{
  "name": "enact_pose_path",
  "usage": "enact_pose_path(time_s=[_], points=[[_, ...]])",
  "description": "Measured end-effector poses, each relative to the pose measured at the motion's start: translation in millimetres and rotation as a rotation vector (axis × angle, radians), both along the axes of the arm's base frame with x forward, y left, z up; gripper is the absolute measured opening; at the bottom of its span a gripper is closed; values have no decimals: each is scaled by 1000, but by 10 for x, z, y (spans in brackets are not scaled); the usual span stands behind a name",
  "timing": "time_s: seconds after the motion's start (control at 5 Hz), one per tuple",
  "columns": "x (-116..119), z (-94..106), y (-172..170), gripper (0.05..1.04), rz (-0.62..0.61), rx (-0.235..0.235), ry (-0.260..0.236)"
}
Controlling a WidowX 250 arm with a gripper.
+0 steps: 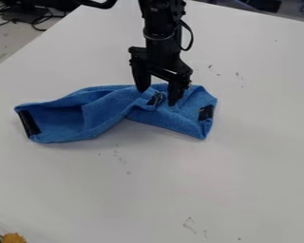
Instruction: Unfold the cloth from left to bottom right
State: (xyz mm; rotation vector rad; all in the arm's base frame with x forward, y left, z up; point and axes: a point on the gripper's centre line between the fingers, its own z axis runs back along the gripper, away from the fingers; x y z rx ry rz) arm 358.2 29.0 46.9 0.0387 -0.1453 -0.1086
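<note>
The black gripper [158, 97] hangs down from the top of the camera view over the right half of the blue cloth [107, 111]. Its two fingers stand apart, the left one at the cloth's upper edge and the right one over its folds. Between and just below them, a small black patch [156, 99] lies on a folded-over part of the cloth. The cloth is bunched and stretches from left to right, with a black strip [29, 123] at its left end and another black patch [206, 113] at its right end. Whether the fingertips touch the fabric is unclear.
The white table [180, 180] spreads around the cloth, with faint dark marks on it. Black cables [37, 16] lie beyond its edge at the upper left. A yellow object [14, 238] shows at the bottom left corner.
</note>
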Motion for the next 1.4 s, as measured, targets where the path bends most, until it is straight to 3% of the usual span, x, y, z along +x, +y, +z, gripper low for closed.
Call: enact_pose_path(time_s=[0.4, 0.8, 1.0, 1.4], points=[[78, -62, 17, 943, -26, -17, 13], [59, -68, 23, 377, -17, -28, 23], [30, -89, 25, 402, -3, -38, 32], [28, -88, 49, 970, 0, -50, 31]])
